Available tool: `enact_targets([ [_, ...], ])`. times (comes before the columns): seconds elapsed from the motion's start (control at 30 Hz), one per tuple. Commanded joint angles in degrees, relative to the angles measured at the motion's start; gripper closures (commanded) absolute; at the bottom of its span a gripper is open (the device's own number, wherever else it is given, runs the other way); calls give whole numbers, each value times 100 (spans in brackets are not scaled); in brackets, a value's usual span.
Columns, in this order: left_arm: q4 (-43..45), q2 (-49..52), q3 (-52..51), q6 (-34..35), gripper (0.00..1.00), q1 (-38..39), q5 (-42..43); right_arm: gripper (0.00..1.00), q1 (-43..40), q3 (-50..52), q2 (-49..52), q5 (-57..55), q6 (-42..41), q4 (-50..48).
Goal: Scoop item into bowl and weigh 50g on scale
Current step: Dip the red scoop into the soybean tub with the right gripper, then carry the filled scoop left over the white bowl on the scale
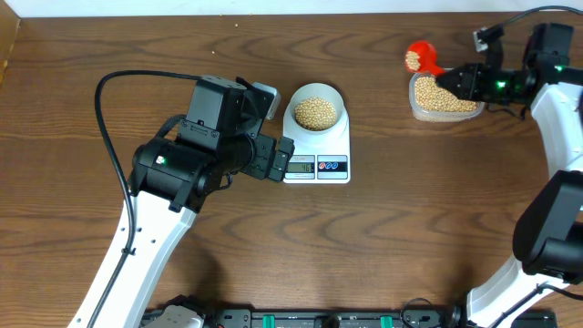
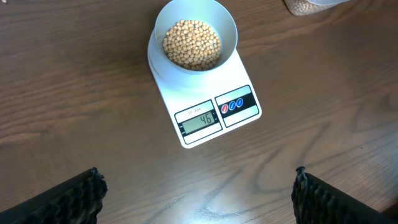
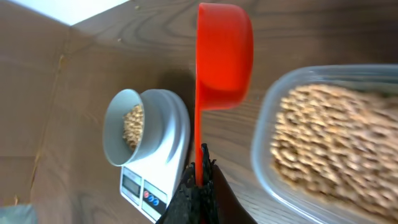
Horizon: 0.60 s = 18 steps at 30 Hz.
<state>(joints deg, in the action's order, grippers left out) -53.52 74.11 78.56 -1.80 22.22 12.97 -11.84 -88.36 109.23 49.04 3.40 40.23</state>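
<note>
A pale bowl (image 1: 316, 107) (image 2: 196, 38) (image 3: 126, 127) holding tan beans (image 1: 315, 112) (image 2: 191, 44) stands on the white scale (image 1: 335, 151) (image 2: 239, 74) (image 3: 173, 134) at the table's middle. The scale's display (image 2: 199, 119) shows digits. My left gripper (image 1: 275, 157) (image 2: 198, 193) hovers open just left of the scale's front, nothing between its fingers. My right gripper (image 1: 448, 80) (image 3: 200, 177) is shut on the handle of a red scoop (image 1: 420, 58) (image 3: 222, 53), which carries some beans and hangs just off the back-left corner of a clear tub (image 1: 443, 109) (image 3: 264, 134) of beans.
The table is dark wood. A black cable (image 1: 114, 155) loops along the left arm. The right arm's white links (image 1: 557, 118) run down the right edge. Black fixtures (image 1: 319, 319) line the front edge.
</note>
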Motion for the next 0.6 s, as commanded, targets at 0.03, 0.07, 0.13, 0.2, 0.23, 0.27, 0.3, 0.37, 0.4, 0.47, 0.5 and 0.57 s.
enact_targets([
  [0.03, 0, 26, 31, -96, 2, -24, -55, 99, 422, -127, -197, 275, 31, -164],
  [0.07, 0, 26, 31, -96, 2, -24, -55, 99, 507, -127, -197, 275, 28, -212],
  [0.13, 0, 26, 31, -96, 2, -24, -55, 99, 673, -127, -197, 275, 28, -319],
  [0.2, 0, 26, 31, -96, 2, -24, -55, 99, 807, -127, -197, 275, 28, -396],
  [0.23, 0, 26, 31, -96, 2, -24, -55, 99, 883, -127, -197, 273, 31, -433],
  [0.27, 0, 26, 31, -96, 2, -24, -55, 99, 955, -127, -197, 236, 31, -461],
  [0.3, 0, 26, 31, -96, 2, -24, -55, 99, 1029, -127, -197, 192, 33, -487],
  [0.37, 0, 26, 31, -96, 2, -24, -55, 99, 1176, -127, -197, 68, 55, -529],
  [0.4, 0, 26, 31, -96, 2, -24, -55, 99, 1244, -125, -197, 0, 57, -546],
  [0.47, 0, 26, 31, -98, 2, -24, -55, 99, 1364, -125, -197, -101, 66, -584],
  [0.5, 0, 26, 31, -96, 2, -24, -55, 99, 1423, -125, -197, -107, 151, -599],
  [0.57, 0, 26, 31, -98, 2, -24, -55, 99, 1534, -125, -197, -107, 302, -599],
])
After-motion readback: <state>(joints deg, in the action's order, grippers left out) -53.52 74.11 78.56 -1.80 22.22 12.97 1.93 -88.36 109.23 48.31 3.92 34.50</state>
